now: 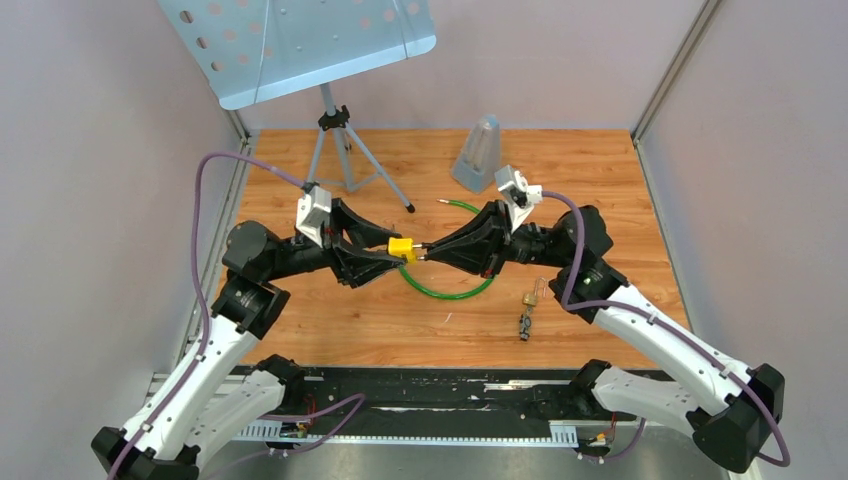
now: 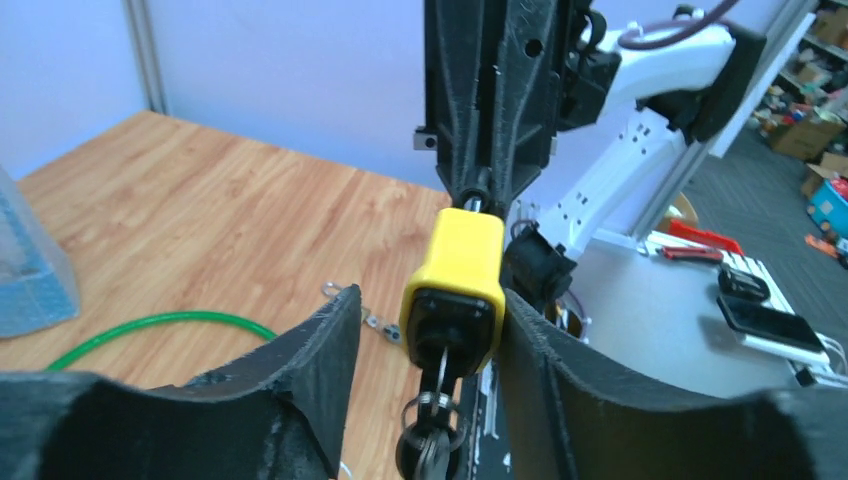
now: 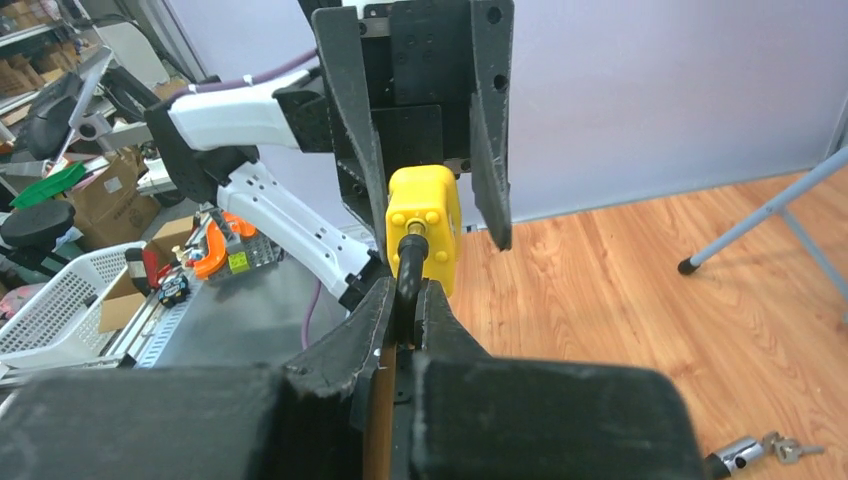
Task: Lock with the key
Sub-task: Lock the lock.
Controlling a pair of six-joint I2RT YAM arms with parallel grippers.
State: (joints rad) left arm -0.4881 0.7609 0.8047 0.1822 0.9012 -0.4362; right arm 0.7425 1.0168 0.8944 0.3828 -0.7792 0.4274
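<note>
A yellow lock (image 1: 402, 248) is held in the air over the wooden table, between my two grippers. My right gripper (image 1: 424, 254) is shut on the black shackle coming out of the lock (image 3: 428, 215). My left gripper (image 1: 383, 256) is open, its jaws either side of the lock (image 2: 458, 262). One finger touches the lock's side and the other stands apart. A key on a ring (image 2: 436, 440) sits in the keyhole and hangs between my left fingers. The green cable (image 1: 450, 291) loops on the table below.
A small brass padlock with keys (image 1: 530, 306) lies on the table to the right; it also shows in the left wrist view (image 3: 760, 450). A music stand (image 1: 338, 150) and a grey metronome (image 1: 478, 152) stand at the back.
</note>
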